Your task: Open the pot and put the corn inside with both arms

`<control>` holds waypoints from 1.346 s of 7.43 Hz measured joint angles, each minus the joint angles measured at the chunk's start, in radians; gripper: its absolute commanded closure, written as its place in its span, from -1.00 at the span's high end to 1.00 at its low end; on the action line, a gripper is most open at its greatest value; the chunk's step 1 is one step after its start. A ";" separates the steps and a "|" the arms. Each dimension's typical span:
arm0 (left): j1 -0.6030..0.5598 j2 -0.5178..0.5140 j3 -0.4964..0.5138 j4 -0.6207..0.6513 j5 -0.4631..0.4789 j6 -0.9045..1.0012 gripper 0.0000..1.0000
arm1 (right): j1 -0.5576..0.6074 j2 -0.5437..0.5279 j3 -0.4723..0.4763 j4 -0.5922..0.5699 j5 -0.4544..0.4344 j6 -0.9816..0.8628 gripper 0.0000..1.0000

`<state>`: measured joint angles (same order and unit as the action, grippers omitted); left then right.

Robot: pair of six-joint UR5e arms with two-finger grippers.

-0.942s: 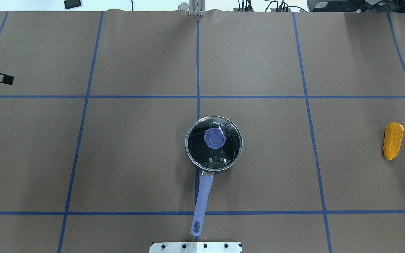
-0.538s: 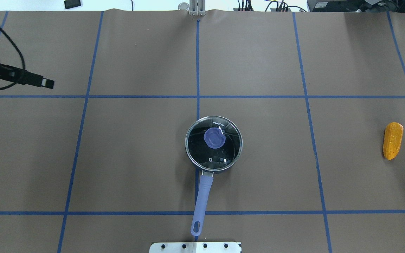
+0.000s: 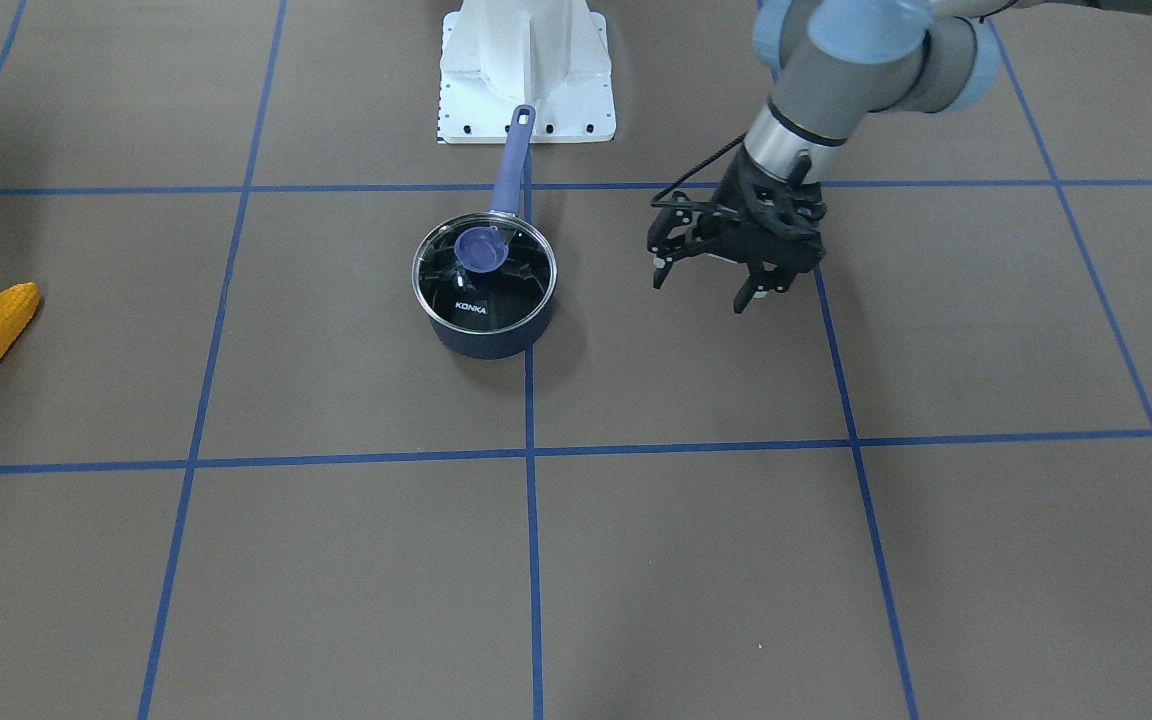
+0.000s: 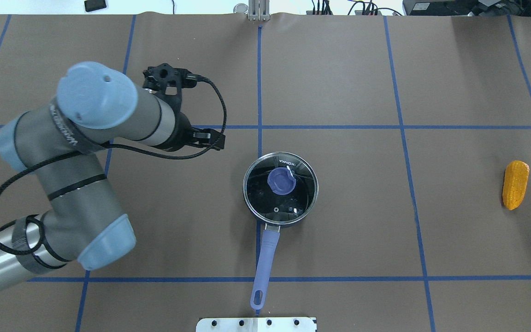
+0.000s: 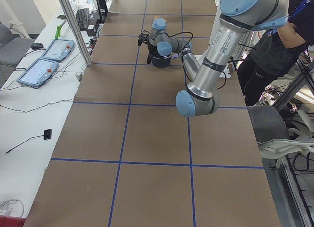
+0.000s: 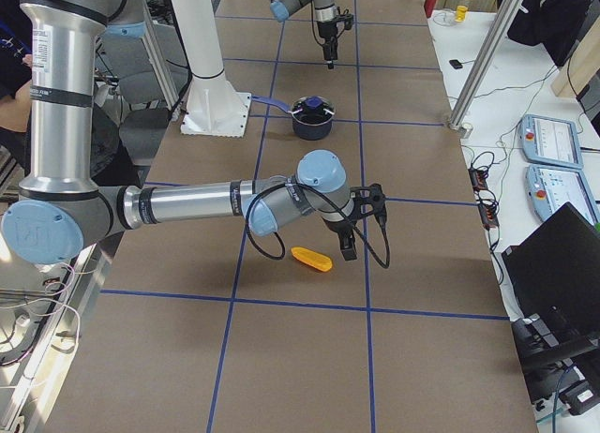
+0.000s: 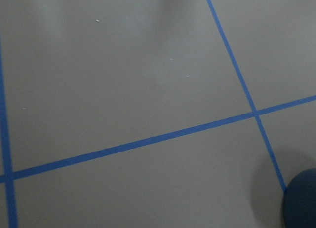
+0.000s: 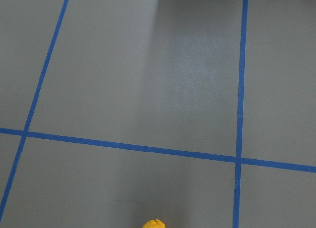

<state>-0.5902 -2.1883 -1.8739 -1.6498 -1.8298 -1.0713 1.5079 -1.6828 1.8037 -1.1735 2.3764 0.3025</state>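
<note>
The dark navy pot point(image 4: 280, 189) sits at the table's middle with its glass KONKA lid point(image 3: 484, 275) on and its purple handle point(image 4: 265, 263) pointing at the robot base. My left gripper point(image 3: 701, 293) is open and empty. It hangs above the table on the pot's left side, apart from it; it also shows in the overhead view point(image 4: 210, 139). The orange-yellow corn point(image 4: 515, 184) lies far right on the table. My right gripper point(image 6: 349, 246) shows only in the right side view, just beyond the corn point(image 6: 311, 259); it is open.
The white robot base point(image 3: 526, 70) stands just behind the pot handle's end. Blue tape lines grid the brown table cover. The left arm's elbow and forearm point(image 4: 85, 138) span the left half. A person point(image 5: 274, 45) stands beside the base.
My left arm has swept in from the overhead view's left edge toward the pot. The pot, its lid and the corn have not moved.
</note>
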 measured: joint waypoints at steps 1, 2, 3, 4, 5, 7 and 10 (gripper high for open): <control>0.038 -0.081 0.007 0.089 0.023 -0.036 1.00 | 0.000 0.000 -0.001 0.000 0.002 0.000 1.00; 0.065 -0.151 0.031 0.146 0.033 -0.072 0.99 | 0.000 0.000 -0.001 0.000 0.004 0.001 1.00; 0.082 -0.220 0.084 0.174 0.037 -0.108 0.98 | 0.000 0.000 -0.001 0.000 0.006 0.001 1.00; 0.091 -0.290 0.165 0.186 0.041 -0.139 0.98 | 0.000 -0.001 -0.001 0.000 0.008 0.001 1.00; 0.099 -0.341 0.241 0.188 0.056 -0.156 0.98 | 0.000 -0.002 -0.001 0.000 0.009 0.001 1.00; 0.126 -0.370 0.309 0.187 0.094 -0.159 0.98 | 0.000 -0.004 -0.001 0.001 0.009 0.001 1.00; 0.149 -0.366 0.319 0.190 0.105 -0.157 0.98 | 0.000 -0.008 -0.001 0.001 0.009 0.000 1.00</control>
<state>-0.4408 -2.5544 -1.5545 -1.4600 -1.7248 -1.2287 1.5079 -1.6913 1.8030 -1.1720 2.3853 0.3027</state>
